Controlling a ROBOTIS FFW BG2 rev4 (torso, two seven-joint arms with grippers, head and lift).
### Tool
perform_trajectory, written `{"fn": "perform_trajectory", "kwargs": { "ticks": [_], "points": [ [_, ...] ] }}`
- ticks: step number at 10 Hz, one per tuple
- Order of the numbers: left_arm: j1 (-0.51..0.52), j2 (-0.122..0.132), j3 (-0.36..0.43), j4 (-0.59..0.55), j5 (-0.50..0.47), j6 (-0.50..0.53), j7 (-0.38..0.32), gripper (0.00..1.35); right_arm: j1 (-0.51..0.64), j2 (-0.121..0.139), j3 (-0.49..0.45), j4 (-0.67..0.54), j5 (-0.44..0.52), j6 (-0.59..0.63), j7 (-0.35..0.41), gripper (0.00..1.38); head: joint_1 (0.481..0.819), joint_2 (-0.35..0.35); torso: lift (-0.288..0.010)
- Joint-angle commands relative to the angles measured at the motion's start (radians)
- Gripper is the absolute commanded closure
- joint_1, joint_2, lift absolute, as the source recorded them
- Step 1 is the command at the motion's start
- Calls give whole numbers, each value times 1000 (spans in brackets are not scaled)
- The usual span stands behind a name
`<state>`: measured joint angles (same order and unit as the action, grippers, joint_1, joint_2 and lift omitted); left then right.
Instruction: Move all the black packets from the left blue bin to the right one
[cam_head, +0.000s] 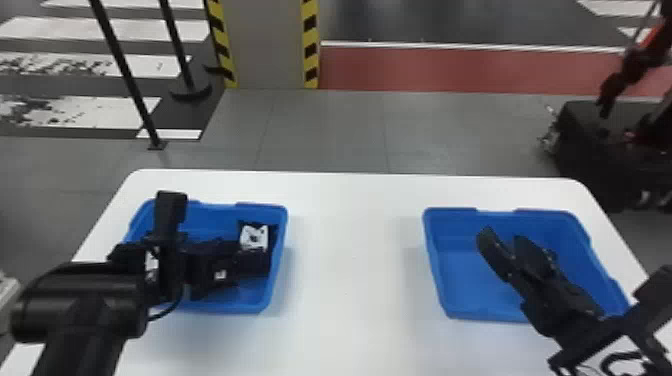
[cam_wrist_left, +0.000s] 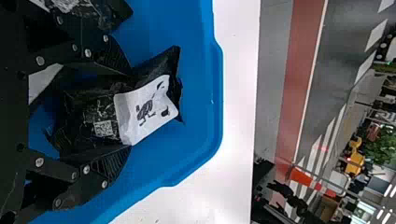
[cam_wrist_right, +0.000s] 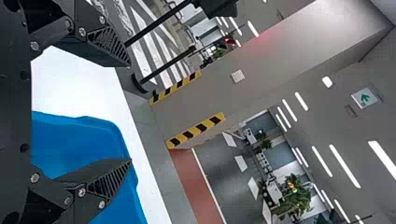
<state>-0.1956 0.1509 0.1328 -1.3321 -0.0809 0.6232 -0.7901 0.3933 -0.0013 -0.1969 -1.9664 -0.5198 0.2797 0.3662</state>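
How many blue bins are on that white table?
2: the left blue bin, with black packets inside, and the right blue bin, over on the table's right side.

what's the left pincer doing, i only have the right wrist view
Observer: The left black pincer is at the left blue plastic bin, right by a shiny black packet with a large white label.
Operator: ok is that the only packet in there
Observer: No, part of another black packet shows in that bin, on the robot's left side of the labelled one.
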Motion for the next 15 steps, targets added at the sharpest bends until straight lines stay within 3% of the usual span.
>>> {"fn": "perform_trajectory", "kwargs": {
  "ticks": [1,2,3,6,9,13,15],
  "points": [
    [4,-5,-1,-2,16,-37,-18,1118,7,2,1,-1,-2,2,0,326,695,7,-110],
    [21,-7,-1,-34,24,-22,-23,1208,9,1,1,-1,-5,5,2,326,695,-2,-110],
    [73,-5,2,-115,46,-22,-29,1205,9,2,5,-3,-8,7,4,326,695,-8,-110],
    [281,-5,50,-498,78,113,-61,1205,17,1,25,-28,-14,22,19,326,695,-4,-110],
    [436,-7,82,-802,112,224,-104,1205,14,2,59,-35,-48,29,33,326,695,12,-110],
    [443,-30,22,-854,239,194,-150,1205,-20,2,109,-33,-80,86,83,326,695,-6,-110],
    [412,-28,-25,-768,349,123,-170,1205,-57,1,116,7,-94,115,132,329,695,-14,-110]
  ]
}}
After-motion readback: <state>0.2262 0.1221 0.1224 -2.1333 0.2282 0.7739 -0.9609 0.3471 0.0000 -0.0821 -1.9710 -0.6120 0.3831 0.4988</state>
